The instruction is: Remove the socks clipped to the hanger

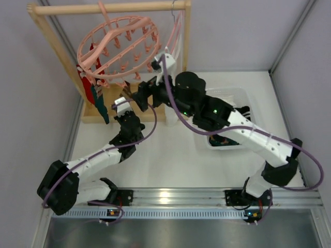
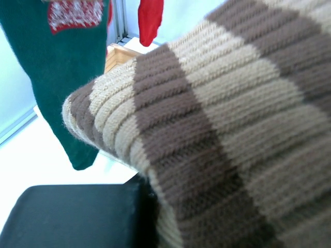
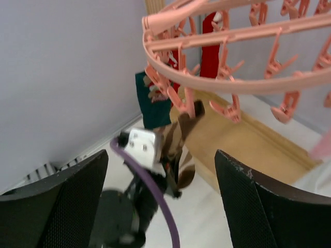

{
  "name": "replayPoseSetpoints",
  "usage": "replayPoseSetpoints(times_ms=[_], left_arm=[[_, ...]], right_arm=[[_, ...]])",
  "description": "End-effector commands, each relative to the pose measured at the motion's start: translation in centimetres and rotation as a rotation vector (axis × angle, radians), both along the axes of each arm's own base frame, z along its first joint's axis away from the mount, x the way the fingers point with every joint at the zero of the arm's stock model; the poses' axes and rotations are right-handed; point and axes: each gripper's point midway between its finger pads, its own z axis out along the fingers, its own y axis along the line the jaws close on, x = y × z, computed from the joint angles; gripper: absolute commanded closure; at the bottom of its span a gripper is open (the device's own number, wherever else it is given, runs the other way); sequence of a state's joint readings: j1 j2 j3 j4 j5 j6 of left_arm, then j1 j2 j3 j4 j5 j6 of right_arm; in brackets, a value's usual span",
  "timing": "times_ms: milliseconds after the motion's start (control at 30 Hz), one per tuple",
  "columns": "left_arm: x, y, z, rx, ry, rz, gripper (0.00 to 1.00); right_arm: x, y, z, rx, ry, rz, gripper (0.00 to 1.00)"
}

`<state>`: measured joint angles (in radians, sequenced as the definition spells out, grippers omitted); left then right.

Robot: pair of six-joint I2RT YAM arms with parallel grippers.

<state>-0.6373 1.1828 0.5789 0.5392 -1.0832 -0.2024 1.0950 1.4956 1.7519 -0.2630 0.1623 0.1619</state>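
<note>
The salmon-pink ring hanger hangs from the wooden rail, its pegs close above my right gripper. A brown-and-tan striped sock fills the left wrist view. It hangs from a peg at the ring's near rim, and my left gripper is shut on it, with one black finger pressed to the fabric. A dark teal sock and a red sock hang behind it. My right gripper stands open and empty just right of the left one, facing the striped sock.
The wooden rail frame and its base board stand under the ring. A slim pink hanger with white cloth hangs at the rail's right end. A clear plastic bin sits on the table behind my right arm.
</note>
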Motion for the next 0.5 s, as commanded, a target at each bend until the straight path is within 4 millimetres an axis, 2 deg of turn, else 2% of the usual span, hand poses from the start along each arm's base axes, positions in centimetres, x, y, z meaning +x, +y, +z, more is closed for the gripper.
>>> replayPoseSetpoints(times_ms=[0, 33, 67, 100, 133, 167, 200, 267, 333, 467], left_arm=[[-0.2, 0.0, 2.7, -0.047, -0.077, 0.068, 1.00], [-0.3, -0.3, 2.9, -0.049, -0.079, 0.066, 1.00], [-0.3, -0.3, 2.9, -0.049, -0.079, 0.072, 1.00], [-0.3, -0.4, 2.8, -0.047, -0.077, 0.071, 1.00], [-0.5, -0.6, 2.9, -0.050, -0.078, 0.071, 1.00], [-0.5, -0.7, 2.9, -0.056, -0.081, 0.076, 1.00], [-0.6, -0.5, 2.7, -0.058, -0.080, 0.092, 1.00], [-0.6, -0.9, 2.7, -0.077, -0.089, 0.082, 1.00], [-0.7, -1.0, 2.4, -0.092, -0.095, 0.090, 1.00], [-0.5, -1.5, 1.7, -0.107, -0.093, 0.081, 1.00]], right_arm=[[1.8, 1.3, -0.3, -0.158, -0.041, -0.091, 0.20], [2.7, 2.8, -2.6, -0.230, -0.023, -0.094, 0.21], [3.1, 2.9, 0.0, -0.199, -0.068, -0.109, 0.22], [4.0, 4.5, -1.8, -0.243, -0.058, -0.110, 0.24], [4.4, 4.8, -1.5, -0.264, -0.089, -0.111, 0.25], [4.6, 4.7, 0.3, -0.236, -0.109, -0.127, 0.25], [5.4, 5.5, -0.7, -0.264, -0.116, -0.144, 0.27], [6.0, 5.8, 0.2, -0.240, -0.137, -0.158, 0.28], [6.6, 6.4, -0.4, -0.240, -0.141, -0.156, 0.32], [7.5, 6.9, -0.1, -0.232, -0.170, -0.163, 0.34]])
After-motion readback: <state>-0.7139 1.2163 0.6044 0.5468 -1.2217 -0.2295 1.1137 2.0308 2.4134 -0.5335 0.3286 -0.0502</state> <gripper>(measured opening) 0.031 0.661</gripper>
